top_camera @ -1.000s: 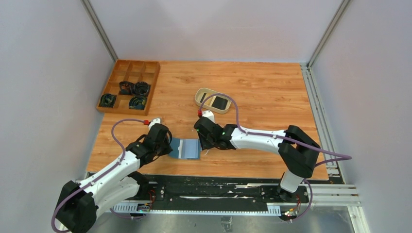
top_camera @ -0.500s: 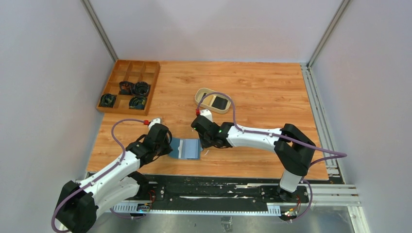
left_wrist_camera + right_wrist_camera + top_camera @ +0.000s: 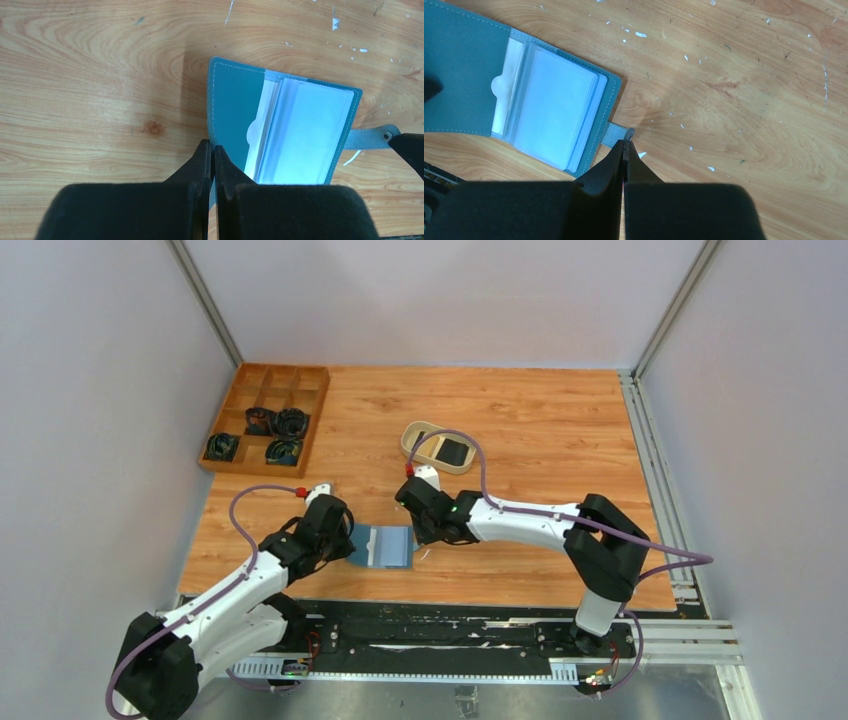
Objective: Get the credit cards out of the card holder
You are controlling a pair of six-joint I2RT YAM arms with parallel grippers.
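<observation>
The teal card holder (image 3: 382, 546) lies open on the wooden table, its pale blue clear sleeves (image 3: 305, 130) facing up. My left gripper (image 3: 213, 149) is shut on the edge of its left flap (image 3: 235, 105). My right gripper (image 3: 624, 144) is shut on the snap tab (image 3: 616, 134) at the holder's right side. From above, the left gripper (image 3: 345, 545) and right gripper (image 3: 418, 540) flank the holder. A black credit card (image 3: 455, 451) lies in the beige oval dish (image 3: 412, 430) behind. No card shows in the sleeves.
A brown wooden compartment tray (image 3: 266, 380) with dark coiled items stands at the back left. Grey walls close in the table on three sides. A metal rail (image 3: 655, 480) runs along the right edge.
My right gripper has closed its fingers on the snap tab and shifted slightly left. The left arm and the card holder have stayed put.
</observation>
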